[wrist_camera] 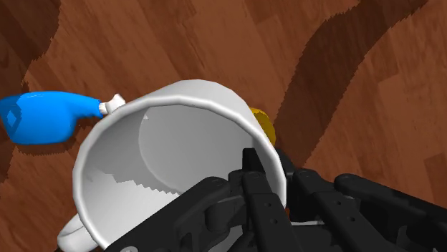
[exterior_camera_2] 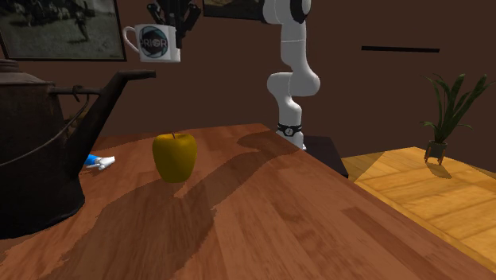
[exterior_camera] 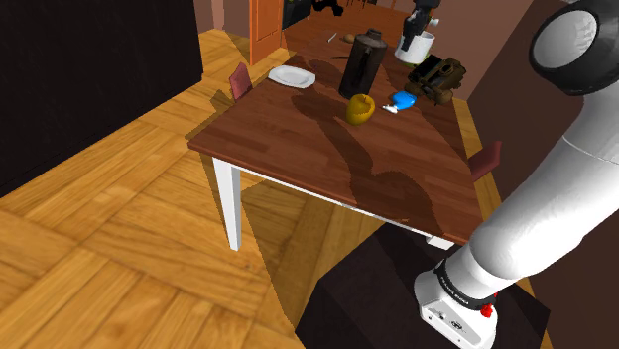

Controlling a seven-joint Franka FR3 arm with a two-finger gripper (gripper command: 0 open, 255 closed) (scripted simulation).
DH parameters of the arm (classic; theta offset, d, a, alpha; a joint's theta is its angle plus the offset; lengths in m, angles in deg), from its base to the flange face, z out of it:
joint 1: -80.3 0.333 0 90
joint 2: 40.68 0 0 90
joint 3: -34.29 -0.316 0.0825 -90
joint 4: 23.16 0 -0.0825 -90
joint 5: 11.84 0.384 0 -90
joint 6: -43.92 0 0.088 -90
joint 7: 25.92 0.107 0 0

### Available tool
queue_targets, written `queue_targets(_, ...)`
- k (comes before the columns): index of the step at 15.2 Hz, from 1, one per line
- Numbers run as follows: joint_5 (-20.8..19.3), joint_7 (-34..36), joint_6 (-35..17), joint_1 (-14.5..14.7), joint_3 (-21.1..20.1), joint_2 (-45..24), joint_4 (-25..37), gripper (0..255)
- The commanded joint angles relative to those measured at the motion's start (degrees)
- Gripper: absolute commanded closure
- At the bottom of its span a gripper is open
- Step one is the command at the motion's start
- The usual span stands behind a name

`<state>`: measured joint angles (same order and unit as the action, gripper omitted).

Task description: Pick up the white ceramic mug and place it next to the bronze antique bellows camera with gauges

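Observation:
The white mug [exterior_camera: 415, 47] hangs well above the wooden table [exterior_camera: 327, 169], tilted, with my black gripper [exterior_camera: 424, 28] shut on its rim. From the second exterior view, the mug [exterior_camera_2: 156, 42] shows a round blue logo and the gripper [exterior_camera_2: 176, 30] grips it from above. Seen from the wrist, one finger is inside the mug [wrist_camera: 165, 150] and the other outside, so the gripper [wrist_camera: 266, 170] clasps the wall. The bronze bellows camera [exterior_camera: 438, 77] stands on the table just below the mug, towards the shoulder view's right.
A dark kettle [exterior_camera: 362, 61], a yellow apple [exterior_camera: 361, 109] and a small blue object [exterior_camera: 403, 100] stand close to the camera. A white plate [exterior_camera: 292, 76] lies near the far left edge. Red chairs [exterior_camera: 486, 159] flank the table. A potted plant [exterior_camera_2: 445, 111] stands on the floor.

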<state>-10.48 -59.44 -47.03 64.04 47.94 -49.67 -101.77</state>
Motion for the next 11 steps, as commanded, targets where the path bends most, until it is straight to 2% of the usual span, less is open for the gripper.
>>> queue_targets(1,0.55,-2.77,-0.18,-1.66,1.06,-0.87,0.66,255)
queue_targets(6,2.57,-9.59,1.26,-6.39,3.59,-4.83,5.84,255)
queue_targets(11,5.4,-16.18,4.0,-12.11,5.57,-10.91,14.25,255)
